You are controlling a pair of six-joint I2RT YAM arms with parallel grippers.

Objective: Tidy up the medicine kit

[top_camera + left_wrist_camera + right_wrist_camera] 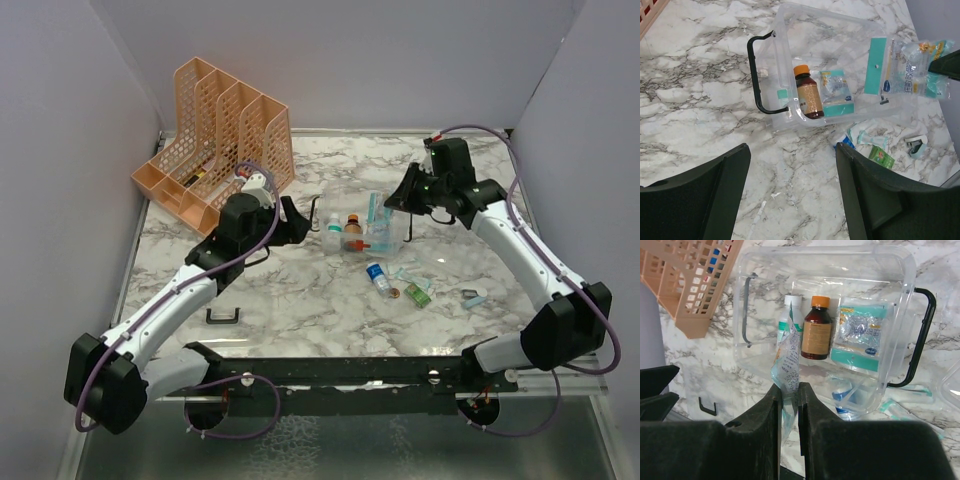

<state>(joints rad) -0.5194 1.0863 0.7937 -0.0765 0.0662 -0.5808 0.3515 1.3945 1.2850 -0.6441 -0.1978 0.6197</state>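
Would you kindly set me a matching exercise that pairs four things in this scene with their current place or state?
Things:
1. left gripper
2. right gripper
3. brown bottle
4. loose black handle

Place or state:
A. inside the medicine kit
B. shut on a clear packet
C. lying on the table, outside the kit
D. open, holding nothing

Pairs: 1-D, 2-B, 3-A, 4-C
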